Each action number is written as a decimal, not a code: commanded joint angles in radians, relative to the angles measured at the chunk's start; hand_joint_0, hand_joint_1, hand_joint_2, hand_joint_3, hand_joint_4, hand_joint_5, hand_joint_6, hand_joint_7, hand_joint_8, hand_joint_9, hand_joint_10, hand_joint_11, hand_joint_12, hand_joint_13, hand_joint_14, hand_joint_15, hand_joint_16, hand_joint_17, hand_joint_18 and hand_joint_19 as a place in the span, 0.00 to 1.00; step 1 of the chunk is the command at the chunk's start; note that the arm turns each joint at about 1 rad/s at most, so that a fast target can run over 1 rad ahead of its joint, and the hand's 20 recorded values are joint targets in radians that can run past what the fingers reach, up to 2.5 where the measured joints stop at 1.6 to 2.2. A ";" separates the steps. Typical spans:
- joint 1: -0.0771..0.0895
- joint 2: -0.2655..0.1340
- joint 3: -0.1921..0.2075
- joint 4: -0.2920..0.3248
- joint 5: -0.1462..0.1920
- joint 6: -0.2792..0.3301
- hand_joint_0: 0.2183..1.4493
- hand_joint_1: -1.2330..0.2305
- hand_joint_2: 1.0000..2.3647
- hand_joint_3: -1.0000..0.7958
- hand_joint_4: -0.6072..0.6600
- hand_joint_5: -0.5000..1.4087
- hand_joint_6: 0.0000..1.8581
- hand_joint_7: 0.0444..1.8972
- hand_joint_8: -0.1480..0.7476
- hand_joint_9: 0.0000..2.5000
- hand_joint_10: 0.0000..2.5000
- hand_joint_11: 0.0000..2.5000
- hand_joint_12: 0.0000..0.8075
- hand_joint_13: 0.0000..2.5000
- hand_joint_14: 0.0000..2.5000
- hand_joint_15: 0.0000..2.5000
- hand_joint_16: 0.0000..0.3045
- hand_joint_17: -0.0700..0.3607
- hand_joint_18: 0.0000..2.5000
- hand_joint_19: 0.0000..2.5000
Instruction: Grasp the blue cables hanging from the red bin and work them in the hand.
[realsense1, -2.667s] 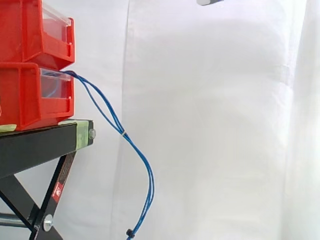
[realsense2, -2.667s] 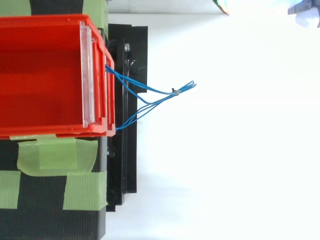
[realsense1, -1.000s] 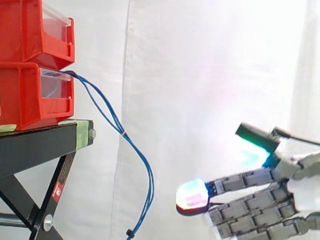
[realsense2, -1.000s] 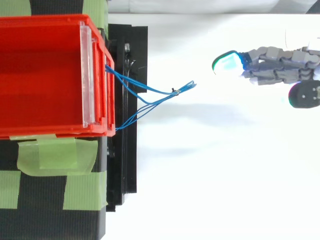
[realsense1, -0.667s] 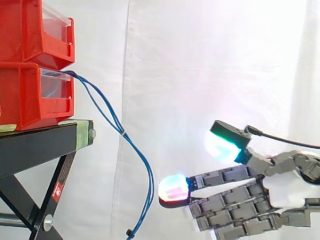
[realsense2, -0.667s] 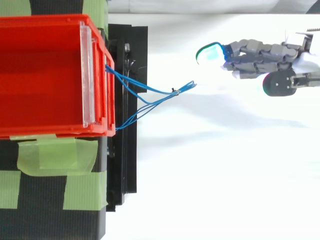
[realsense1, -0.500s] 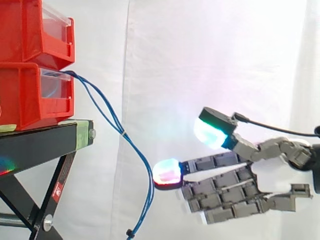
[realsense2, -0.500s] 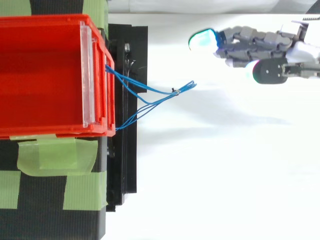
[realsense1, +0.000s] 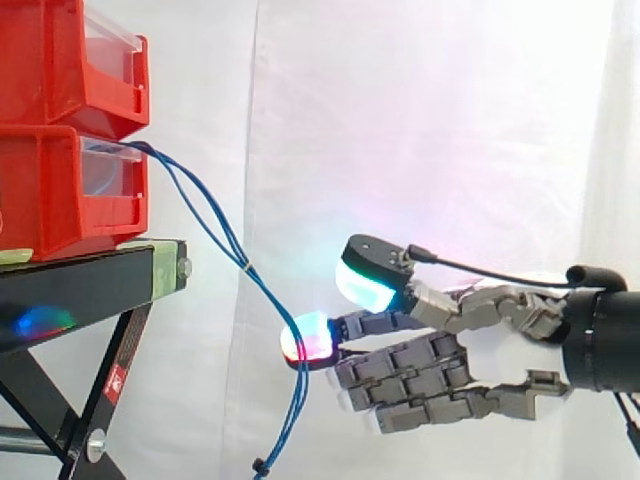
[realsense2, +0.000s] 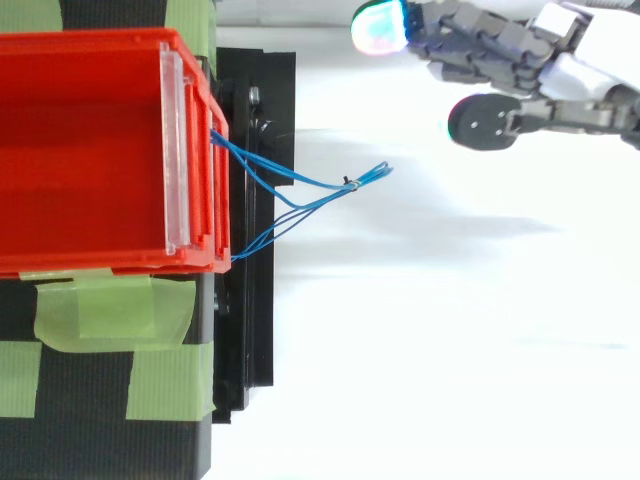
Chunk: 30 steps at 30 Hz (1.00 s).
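While the hand (realsense1: 420, 375) hovers with fingers outstretched (nothing held), it sits beside the blue cables (realsense2: 347, 183), so closing now might grab air.

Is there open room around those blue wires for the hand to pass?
Yes. From above, open space lies between the blue cables and the hand, and on the cables' other side along the black stand. It is crowded only where they leave the red bin.

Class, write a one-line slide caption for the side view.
Open robot hand near thin blue cables hanging from a red plastic bin.
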 joint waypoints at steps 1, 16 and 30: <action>0.000 -0.019 0.014 0.002 -0.002 0.040 0.47 0.48 0.00 0.04 0.62 0.12 0.00 0.35 0.42 0.07 0.00 0.04 0.44 0.03 0.00 0.10 0.19 0.46 0.00 0.13; 0.034 -0.019 0.031 0.045 -0.042 -0.030 0.46 0.48 0.00 0.04 0.61 0.11 0.00 0.35 0.43 0.07 0.00 0.05 0.44 0.04 0.00 0.11 0.19 0.46 0.00 0.13; 0.062 -0.019 0.031 0.090 -0.073 -0.114 0.42 0.46 0.00 0.01 0.60 0.07 0.00 0.35 0.44 0.07 0.00 0.07 0.45 0.02 0.00 0.10 0.20 0.48 0.00 0.12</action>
